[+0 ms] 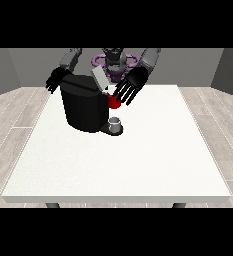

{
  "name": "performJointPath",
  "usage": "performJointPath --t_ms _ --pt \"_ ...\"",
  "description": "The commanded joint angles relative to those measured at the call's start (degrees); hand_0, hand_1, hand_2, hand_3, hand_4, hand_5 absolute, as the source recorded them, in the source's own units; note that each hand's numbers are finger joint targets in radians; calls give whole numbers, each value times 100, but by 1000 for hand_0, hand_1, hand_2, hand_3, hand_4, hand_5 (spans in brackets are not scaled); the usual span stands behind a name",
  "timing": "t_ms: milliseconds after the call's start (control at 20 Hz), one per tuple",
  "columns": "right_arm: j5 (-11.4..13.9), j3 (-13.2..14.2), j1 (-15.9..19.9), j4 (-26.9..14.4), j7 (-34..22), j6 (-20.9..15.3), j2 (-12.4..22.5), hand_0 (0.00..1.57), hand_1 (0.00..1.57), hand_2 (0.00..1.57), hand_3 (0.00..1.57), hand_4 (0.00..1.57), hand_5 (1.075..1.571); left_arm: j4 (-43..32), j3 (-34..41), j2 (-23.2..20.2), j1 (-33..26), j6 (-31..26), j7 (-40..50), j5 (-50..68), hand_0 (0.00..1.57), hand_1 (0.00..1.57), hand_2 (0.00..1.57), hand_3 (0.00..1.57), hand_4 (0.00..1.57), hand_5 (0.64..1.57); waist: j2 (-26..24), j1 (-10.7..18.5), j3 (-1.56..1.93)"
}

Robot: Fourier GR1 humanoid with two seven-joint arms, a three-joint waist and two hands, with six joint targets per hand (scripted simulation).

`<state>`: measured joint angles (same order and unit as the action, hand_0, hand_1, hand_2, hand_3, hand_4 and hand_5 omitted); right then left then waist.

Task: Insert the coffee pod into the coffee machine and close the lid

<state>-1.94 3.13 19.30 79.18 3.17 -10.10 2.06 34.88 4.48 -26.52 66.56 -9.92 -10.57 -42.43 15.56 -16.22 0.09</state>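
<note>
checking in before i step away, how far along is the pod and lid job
Done: nothing I can confirm; no pod clearly shows. In hand: the hand at the view's right hovers with spread fingers over a red thing at the machine. Left: the lid of the coffee machine stands raised, so closing it remains. A grey thing sits at the machine's base.

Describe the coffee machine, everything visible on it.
The coffee machine is a black, matte, boxy body standing upright on the white table, left of the table's centre and near the robot. A grey lid is tilted up at its top, so it is open. A red thing at the machine sits on its right side, and below it a small grey cup stands on a dark base. The hand at the view's right hovers with fingers spread over the red thing.
</note>
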Motion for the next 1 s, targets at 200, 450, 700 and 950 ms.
performJointPath --t_ms 200,450,700,950 --pt "-24 113 -125 -286 212 12 34 0 0 0 0 353 1571 21 -84 64 43 -201 140 -139 0 0 0 0 0 1571 -144 119 -7" --pt "-58 279 -65 -563 397 -145 -21 0 0 0 0 387 1571 183 -144 148 -51 -199 37 -191 0 0 0 0 0 1571 -197 404 -6" --pt "-162 312 -548 -500 343 185 227 0 0 0 0 411 1571 262 -119 282 -478 -116 40 -177 0 0 0 0 0 1571 -722 363 -8" --pt "-192 419 -768 -645 180 22 186 0 0 0 0 383 1571 316 182 607 -927 -460 -78 358 0 0 0 0 0 1571 -1253 823 -9"
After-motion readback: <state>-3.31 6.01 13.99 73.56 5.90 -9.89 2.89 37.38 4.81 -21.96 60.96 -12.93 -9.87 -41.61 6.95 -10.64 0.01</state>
